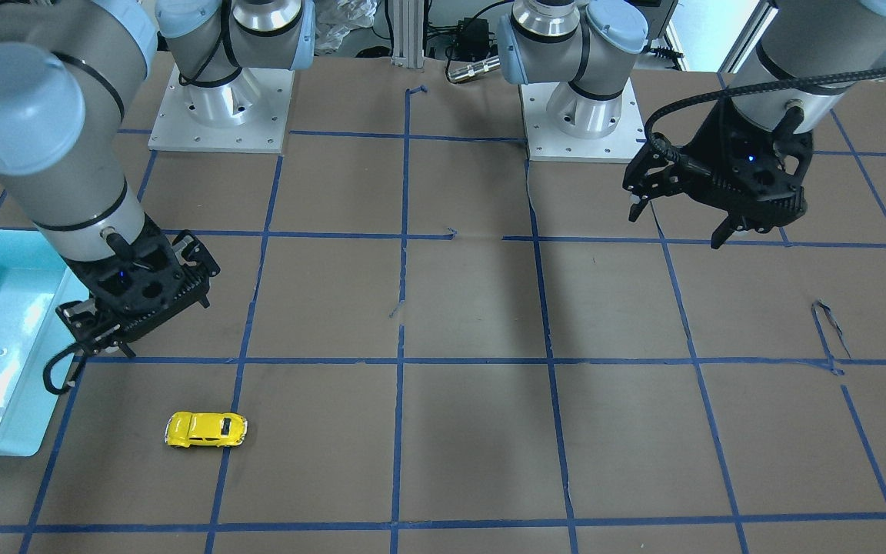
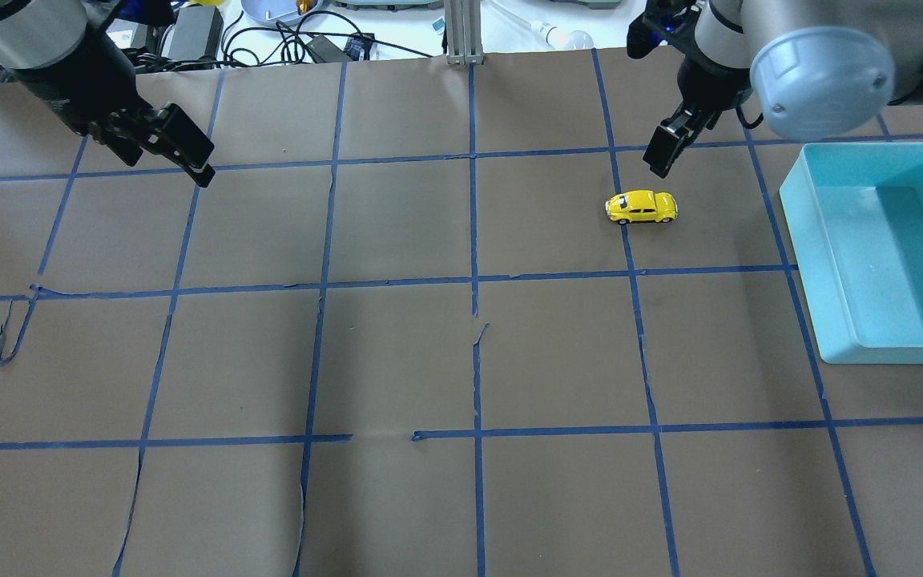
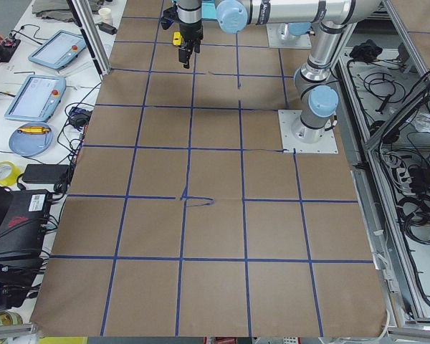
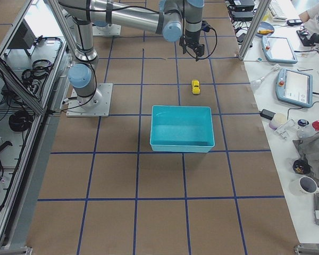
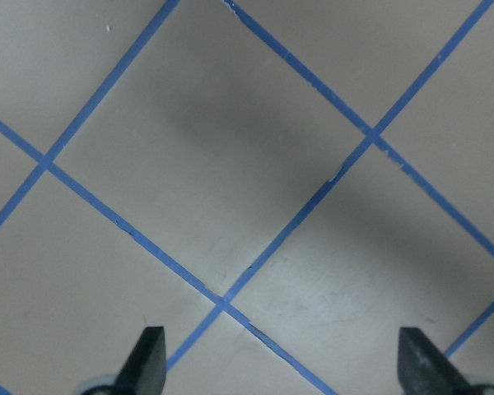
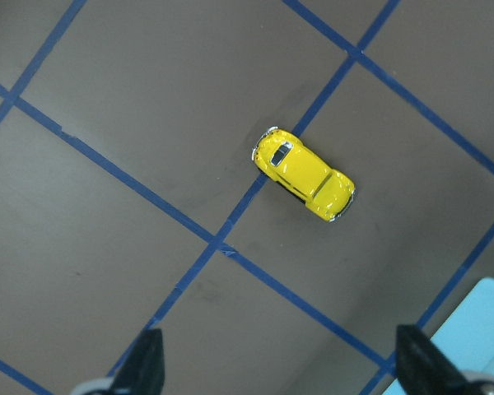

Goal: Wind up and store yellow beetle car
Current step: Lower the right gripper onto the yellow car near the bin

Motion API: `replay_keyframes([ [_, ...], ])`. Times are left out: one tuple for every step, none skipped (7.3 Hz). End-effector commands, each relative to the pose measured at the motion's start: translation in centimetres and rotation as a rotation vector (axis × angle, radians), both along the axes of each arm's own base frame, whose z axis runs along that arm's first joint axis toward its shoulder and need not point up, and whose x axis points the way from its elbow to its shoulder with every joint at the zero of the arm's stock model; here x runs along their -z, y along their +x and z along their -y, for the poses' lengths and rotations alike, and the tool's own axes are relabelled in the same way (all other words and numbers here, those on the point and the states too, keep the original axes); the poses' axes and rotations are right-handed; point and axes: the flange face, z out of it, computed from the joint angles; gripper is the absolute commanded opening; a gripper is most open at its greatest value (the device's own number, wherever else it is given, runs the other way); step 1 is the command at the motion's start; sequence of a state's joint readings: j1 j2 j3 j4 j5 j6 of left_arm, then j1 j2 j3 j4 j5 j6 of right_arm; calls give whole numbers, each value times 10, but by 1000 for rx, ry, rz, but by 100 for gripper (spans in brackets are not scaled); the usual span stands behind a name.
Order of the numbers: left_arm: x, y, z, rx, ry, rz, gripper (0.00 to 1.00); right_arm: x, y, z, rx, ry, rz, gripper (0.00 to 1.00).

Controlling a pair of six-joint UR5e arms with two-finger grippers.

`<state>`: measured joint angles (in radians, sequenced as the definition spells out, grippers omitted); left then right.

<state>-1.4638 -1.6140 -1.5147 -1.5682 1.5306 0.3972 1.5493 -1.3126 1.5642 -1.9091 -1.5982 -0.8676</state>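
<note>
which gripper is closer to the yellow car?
The right gripper: it hangs close by the yellow car, near the blue bin. The left gripper is at the table's other end.

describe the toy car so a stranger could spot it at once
Find the light blue bin on the robot's right side of the brown gridded table. Beside it, toward the table's middle, the yellow beetle car sits with one end over a blue tape line. It is the only bright-yellow thing on the paper.

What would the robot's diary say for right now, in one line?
yellow beetle car: on table, outside teal bin | right gripper: open, near car | left gripper: open, empty
</note>
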Motion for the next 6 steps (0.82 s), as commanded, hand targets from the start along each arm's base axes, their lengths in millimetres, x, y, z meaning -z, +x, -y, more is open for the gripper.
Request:
replay_keyframes([
  [3,-40,-6,-166,10,-3,100,55,-1,31,-184,11,-20,100],
  [0,-49,-10,-216,8,-6,100,83,-1,45,-258,3,-28,100],
  [0,-51,-13,-228,14,-13,100,99,-3,52,-283,-4,-41,100],
  [2,-51,-14,-257,17,-7,100,114,-4,57,-292,10,-50,100],
  [-2,-50,-16,-258,11,-2,100,133,-5,60,-304,40,-48,100],
  [-3,-50,-17,-258,9,-3,100,144,-7,64,-309,54,-46,100],
])
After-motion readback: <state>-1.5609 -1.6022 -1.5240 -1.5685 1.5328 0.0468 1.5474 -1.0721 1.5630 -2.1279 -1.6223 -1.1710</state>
